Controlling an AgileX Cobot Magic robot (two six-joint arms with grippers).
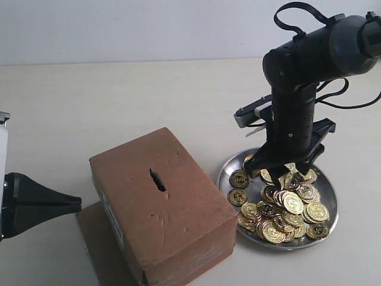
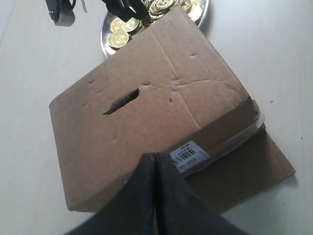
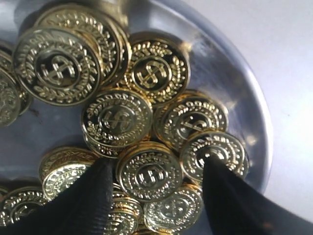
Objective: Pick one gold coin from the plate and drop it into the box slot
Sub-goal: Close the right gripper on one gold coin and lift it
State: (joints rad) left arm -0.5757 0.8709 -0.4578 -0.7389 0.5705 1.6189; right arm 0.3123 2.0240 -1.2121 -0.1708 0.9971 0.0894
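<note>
Right gripper (image 3: 156, 169) is down in the plate (image 1: 226, 176), lower right of the exterior frame. We note its fingers (image 3: 88, 196) apart, straddling one gold coin (image 3: 149, 172). Box (image 1: 178, 220) sits centre-left, just beside the plate, with the slot (image 1: 158, 180) on top. Left gripper (image 1: 76, 204) is at the left edge, fingers pressed together, empty.

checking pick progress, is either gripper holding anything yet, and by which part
Nothing held. The right gripper is open astride a coin on the plate; the left gripper is shut and empty.
</note>
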